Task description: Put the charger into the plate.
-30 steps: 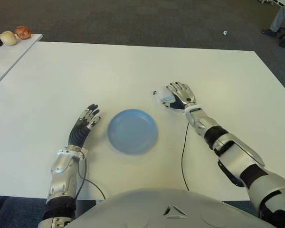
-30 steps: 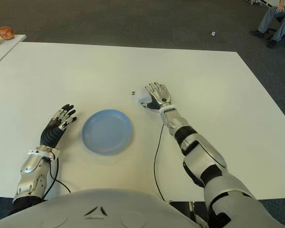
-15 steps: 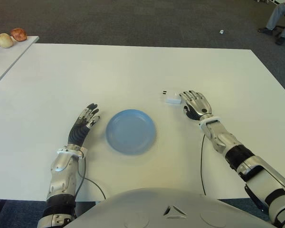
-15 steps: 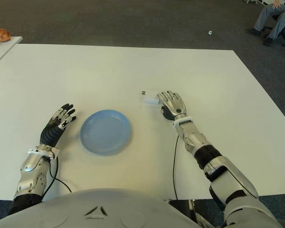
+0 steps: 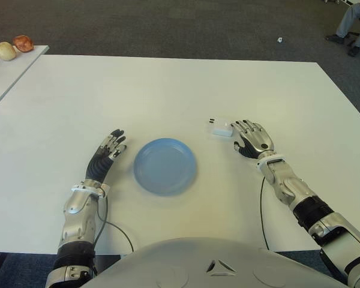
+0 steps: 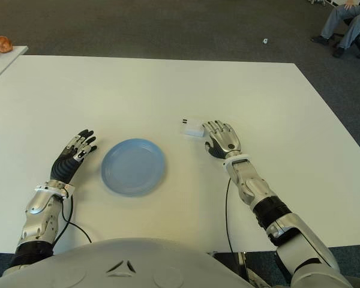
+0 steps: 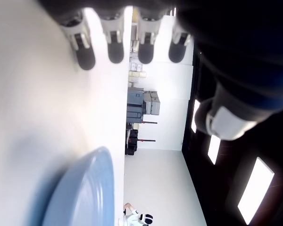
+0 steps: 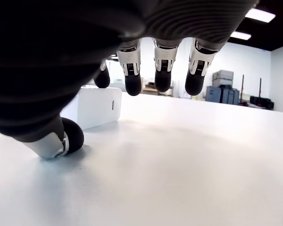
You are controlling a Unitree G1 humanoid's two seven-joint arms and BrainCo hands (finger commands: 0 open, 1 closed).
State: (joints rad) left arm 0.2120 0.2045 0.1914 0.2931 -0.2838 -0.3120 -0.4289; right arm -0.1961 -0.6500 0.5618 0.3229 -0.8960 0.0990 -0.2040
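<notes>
The white charger (image 5: 221,127) lies on the white table (image 5: 168,90), its two prongs pointing left, to the right of and a little beyond the blue plate (image 5: 165,165). My right hand (image 5: 253,137) sits just right of the charger, fingers spread and holding nothing; in the right wrist view the charger (image 8: 98,112) shows beside my fingertips (image 8: 133,87), close to the index tip. The plate holds nothing. My left hand (image 5: 107,154) shows left of the plate, fingers spread flat over the table.
A side table (image 5: 0,72) at the far left carries round fruit-like things (image 5: 13,48). A seated person's legs (image 5: 355,21) show at the far right on the dark carpet. My arm cables (image 5: 263,210) trail over the table's near edge.
My right hand has let go of the charger and drawn back to the right and toward me. The charger has ended up a little farther right on the table. The left hand stayed still.
</notes>
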